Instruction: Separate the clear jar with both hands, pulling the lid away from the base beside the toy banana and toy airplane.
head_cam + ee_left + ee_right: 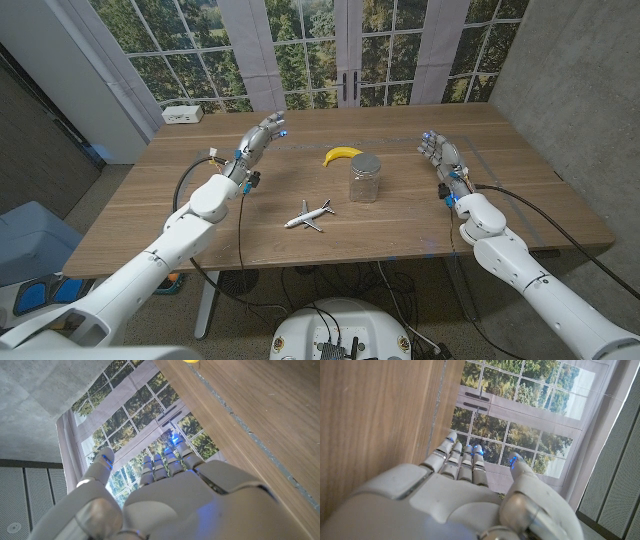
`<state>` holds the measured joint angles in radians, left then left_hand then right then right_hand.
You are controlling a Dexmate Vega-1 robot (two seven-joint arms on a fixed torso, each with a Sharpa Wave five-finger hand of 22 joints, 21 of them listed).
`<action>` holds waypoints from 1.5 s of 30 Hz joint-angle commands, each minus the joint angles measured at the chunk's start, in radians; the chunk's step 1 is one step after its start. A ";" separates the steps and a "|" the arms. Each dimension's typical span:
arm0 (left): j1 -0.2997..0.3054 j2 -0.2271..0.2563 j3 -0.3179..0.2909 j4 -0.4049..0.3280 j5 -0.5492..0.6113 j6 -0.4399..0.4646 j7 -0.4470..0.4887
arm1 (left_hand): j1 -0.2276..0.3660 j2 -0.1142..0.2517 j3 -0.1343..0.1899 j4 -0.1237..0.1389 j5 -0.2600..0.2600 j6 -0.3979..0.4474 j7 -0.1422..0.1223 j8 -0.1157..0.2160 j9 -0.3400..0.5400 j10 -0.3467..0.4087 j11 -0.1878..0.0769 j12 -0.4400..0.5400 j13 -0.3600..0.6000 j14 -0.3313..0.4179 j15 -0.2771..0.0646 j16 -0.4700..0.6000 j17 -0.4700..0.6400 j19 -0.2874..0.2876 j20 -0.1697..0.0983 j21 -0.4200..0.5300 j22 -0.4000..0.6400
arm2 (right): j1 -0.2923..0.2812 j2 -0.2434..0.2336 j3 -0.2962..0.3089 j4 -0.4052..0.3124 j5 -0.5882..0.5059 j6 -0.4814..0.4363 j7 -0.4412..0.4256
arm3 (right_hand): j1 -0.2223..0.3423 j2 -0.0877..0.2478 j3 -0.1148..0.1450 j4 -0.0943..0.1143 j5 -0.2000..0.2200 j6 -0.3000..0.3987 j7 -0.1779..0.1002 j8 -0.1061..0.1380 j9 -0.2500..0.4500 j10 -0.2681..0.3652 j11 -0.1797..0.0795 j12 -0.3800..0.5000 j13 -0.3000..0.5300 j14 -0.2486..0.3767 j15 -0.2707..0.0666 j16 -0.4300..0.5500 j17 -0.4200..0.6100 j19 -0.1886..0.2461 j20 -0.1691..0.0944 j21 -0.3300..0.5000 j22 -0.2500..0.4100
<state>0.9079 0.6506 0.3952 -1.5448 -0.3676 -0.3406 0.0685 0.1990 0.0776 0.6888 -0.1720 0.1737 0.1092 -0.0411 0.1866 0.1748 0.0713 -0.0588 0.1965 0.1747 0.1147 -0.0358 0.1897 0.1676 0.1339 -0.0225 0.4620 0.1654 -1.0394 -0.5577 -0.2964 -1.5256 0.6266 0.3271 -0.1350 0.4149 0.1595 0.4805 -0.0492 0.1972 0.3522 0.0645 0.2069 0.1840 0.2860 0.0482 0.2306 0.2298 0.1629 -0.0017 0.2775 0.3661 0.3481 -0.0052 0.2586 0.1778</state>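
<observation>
Bare table (420,215) lies between the right hand (441,158) and the jar (365,178). On the left hand's (260,140) side the way is also bare, with the plane (310,215) nearer the robot and the banana (342,154) just behind the jar.

Head camera above table (150,200); wrist cameras windowward, sharing its edge.

On the wooden surface (400,215), the clear glass jar with a lid (365,178) stands mid-table; the yellow toy banana (342,154) lies just behind it, the white toy airplane (309,215) before it to the left.
</observation>
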 commanded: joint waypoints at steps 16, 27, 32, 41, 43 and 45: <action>-0.089 0.091 0.069 -0.025 0.098 0.064 -0.153 | 0.061 -0.109 -0.019 -0.022 -0.003 -0.069 -0.004 -0.003 0.006 -0.043 0.015 -0.007 0.009 -0.022 0.012 -0.010 0.006 0.014 0.030 -0.039 0.005 | -0.048 -0.008 0.014 -0.070 -0.045 0.003 -0.064 | 0.006 0.007 -0.003 -0.019 0.004 0.019 0.004 0.000 0.007 0.015 0.003 0.000 0.003 0.010 -0.002 0.004 0.004 0.013 0.007 -0.006 0.004; -0.129 0.104 0.099 -0.022 0.150 0.070 -0.187 | 0.086 -0.163 -0.037 -0.020 -0.004 -0.088 -0.013 0.003 0.007 -0.054 0.018 -0.005 0.010 -0.050 0.023 -0.014 0.007 -0.005 0.046 -0.066 0.006 | -0.044 -0.003 0.014 -0.070 -0.054 -0.002 -0.077 | 0.003 0.008 -0.005 -0.024 0.004 0.020 0.004 -0.001 0.007 0.016 0.003 -0.001 0.003 0.007 -0.004 0.003 0.006 0.013 0.006 -0.009 0.004; -0.147 0.113 0.114 -0.028 0.170 0.083 -0.212 | 0.105 -0.183 -0.042 -0.018 -0.003 -0.083 -0.020 0.011 0.009 -0.056 0.013 -0.003 0.011 -0.067 0.029 -0.014 0.008 -0.032 0.062 -0.088 0.007 | -0.044 -0.005 0.014 -0.073 -0.062 -0.003 -0.081 | 0.001 0.009 -0.007 -0.027 0.004 0.020 0.004 -0.002 0.007 0.016 0.003 -0.001 0.004 0.007 -0.004 0.003 0.007 0.013 0.006 -0.010 0.004; -0.200 0.164 0.153 -0.084 0.235 0.176 -0.291 | 0.169 -0.231 -0.065 -0.012 0.003 -0.083 -0.018 0.025 0.018 -0.111 0.002 -0.009 0.014 -0.182 0.050 -0.021 0.009 -0.096 0.067 -0.154 0.008 | -0.042 -0.003 0.014 -0.073 -0.067 -0.003 -0.085 | -0.002 0.010 -0.010 -0.030 0.004 0.019 0.001 -0.004 0.008 0.015 0.001 -0.003 0.004 0.006 -0.007 0.003 0.008 0.011 0.003 -0.013 0.005; -0.208 0.172 0.160 -0.095 0.253 0.189 -0.299 | 0.181 -0.241 -0.074 -0.011 0.009 -0.099 -0.028 0.022 0.019 -0.118 -0.016 -0.008 0.015 -0.198 0.046 -0.020 0.009 -0.102 0.061 -0.164 0.008 | -0.042 -0.005 0.014 -0.074 -0.069 -0.004 -0.087 | -0.003 0.010 -0.010 -0.030 0.004 0.020 0.002 -0.004 0.008 0.015 0.000 -0.003 0.004 0.005 -0.007 0.003 0.008 0.011 0.002 -0.014 0.005; -0.216 0.177 0.166 -0.104 0.267 0.200 -0.310 | 0.199 -0.261 -0.095 -0.010 0.024 -0.134 -0.035 0.016 0.020 -0.143 -0.035 -0.011 0.015 -0.227 0.044 -0.020 0.009 -0.112 0.063 -0.182 0.008 | -0.043 -0.005 0.016 -0.074 -0.068 -0.002 -0.086 | -0.004 0.010 -0.010 -0.031 0.004 0.020 0.003 -0.003 0.008 0.016 0.002 -0.003 0.004 0.006 -0.005 0.004 0.009 0.012 0.004 -0.014 0.005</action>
<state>0.7414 0.7878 0.5234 -1.6014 -0.1744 -0.2120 -0.1766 0.3750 -0.1721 0.6111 -0.1834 0.1827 0.0064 -0.0665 0.2105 0.1887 -0.0532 -0.0720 0.1886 0.1857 -0.0823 0.0088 0.1699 0.1748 0.0372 0.0393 0.2950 0.1704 -1.0830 -0.5628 -0.2827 -1.5972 0.5657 0.3254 -0.2145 0.4036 0.1707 0.4676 -0.0749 0.1972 0.3679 0.0694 0.2030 0.1885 0.2948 0.0500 0.2305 0.2302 0.1681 -0.0072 0.2776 0.3689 0.3552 0.0019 0.2510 0.1791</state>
